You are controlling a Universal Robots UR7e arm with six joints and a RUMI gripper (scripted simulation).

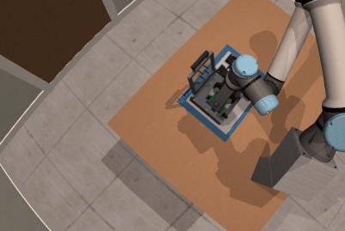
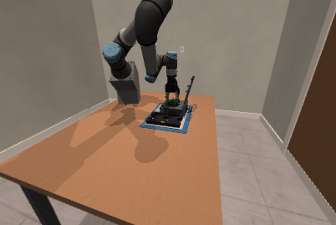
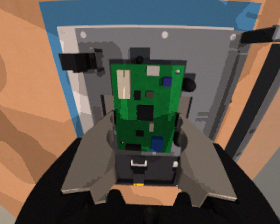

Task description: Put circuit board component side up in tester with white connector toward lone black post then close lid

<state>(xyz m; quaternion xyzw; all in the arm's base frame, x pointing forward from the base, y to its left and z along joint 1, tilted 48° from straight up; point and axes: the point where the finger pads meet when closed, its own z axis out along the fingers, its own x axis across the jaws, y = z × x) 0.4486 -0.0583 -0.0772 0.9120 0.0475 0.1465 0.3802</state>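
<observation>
And here's the hand (image 1: 217, 102) (image 2: 171, 99) (image 3: 145, 112) right over the tester (image 1: 202, 96) (image 2: 173, 109) (image 3: 206, 47), fingers apart, one at each long side of the green circuit board (image 1: 212, 97) (image 2: 171, 102) (image 3: 158, 107). Clamped on it? I cannot tell! The board lies component side up between them, the white connector (image 3: 123, 84) out beyond the fingertips. Beside the hand, the lid (image 1: 200, 60) (image 2: 190, 90) stands raised!
</observation>
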